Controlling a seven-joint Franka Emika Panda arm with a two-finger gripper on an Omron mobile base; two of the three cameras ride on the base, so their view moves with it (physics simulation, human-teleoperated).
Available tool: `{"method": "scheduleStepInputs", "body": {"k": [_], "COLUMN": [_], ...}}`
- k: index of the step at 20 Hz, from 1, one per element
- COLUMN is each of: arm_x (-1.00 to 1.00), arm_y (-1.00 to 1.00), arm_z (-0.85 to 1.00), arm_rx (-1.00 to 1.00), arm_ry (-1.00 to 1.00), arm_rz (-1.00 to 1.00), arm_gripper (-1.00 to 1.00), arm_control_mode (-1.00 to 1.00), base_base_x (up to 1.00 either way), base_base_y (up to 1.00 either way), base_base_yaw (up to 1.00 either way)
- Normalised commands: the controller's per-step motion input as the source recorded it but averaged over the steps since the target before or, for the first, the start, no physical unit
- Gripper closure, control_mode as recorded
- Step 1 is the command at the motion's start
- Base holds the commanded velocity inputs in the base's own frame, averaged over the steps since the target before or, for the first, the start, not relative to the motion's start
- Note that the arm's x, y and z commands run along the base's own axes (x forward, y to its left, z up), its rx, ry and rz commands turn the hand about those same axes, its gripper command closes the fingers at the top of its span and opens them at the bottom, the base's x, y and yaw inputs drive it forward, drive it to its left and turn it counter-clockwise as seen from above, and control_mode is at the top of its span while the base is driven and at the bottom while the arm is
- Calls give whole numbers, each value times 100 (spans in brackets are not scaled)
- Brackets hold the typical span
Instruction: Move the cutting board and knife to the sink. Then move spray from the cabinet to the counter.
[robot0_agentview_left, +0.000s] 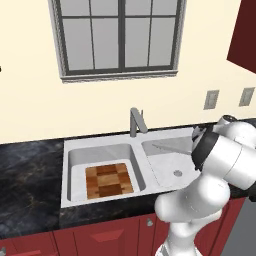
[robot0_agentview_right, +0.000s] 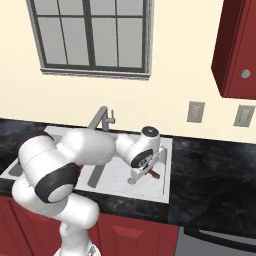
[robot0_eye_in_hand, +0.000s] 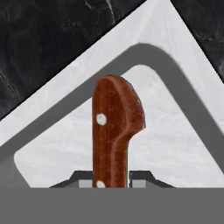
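The checkered wooden cutting board (robot0_agentview_left: 109, 181) lies flat in the left basin of the white sink (robot0_agentview_left: 100, 145). My gripper (robot0_agentview_right: 134, 179) is down in the right basin (robot0_agentview_right: 150, 185), shut on the knife. In the hand view the knife's reddish-brown handle (robot0_eye_in_hand: 116, 131) sticks out from between the gripper (robot0_eye_in_hand: 112, 183) toward a basin corner (robot0_eye_in_hand: 175, 144). The silver blade (robot0_agentview_left: 170, 147) points left across the right basin. Whether the knife touches the basin floor I cannot tell. The spray and its cabinet are out of view.
A grey faucet (robot0_agentview_left: 136, 121) stands behind the divider between the basins. Black marbled counter (robot0_agentview_left: 30, 170) runs on both sides of the sink (robot0_agentview_right: 215, 170). A red wall cabinet with a round knob (robot0_agentview_right: 240, 50) hangs at the upper right, and a window (robot0_agentview_left: 117, 35) sits above the sink.
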Motion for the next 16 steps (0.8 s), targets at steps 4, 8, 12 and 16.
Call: {"method": "scheduleStepInputs", "body": {"k": [4, 8, 12, 16], "arm_x": [31, 34, 26, 21], "arm_y": [0, 0, 0, 0], "arm_z": [-22, -15, -17, -23], "arm_rx": [0, 0, 0, 0], "arm_ry": [0, 0, 0, 0], "arm_rz": [0, 0, 0, 0], "arm_gripper": [100, 100, 100, 100], "arm_control_mode": [-100, -100, -100, -100], "base_base_x": [0, 0, 0, 0], "base_base_y": [0, 0, 0, 0], "base_base_yaw": [0, 0, 0, 0]}}
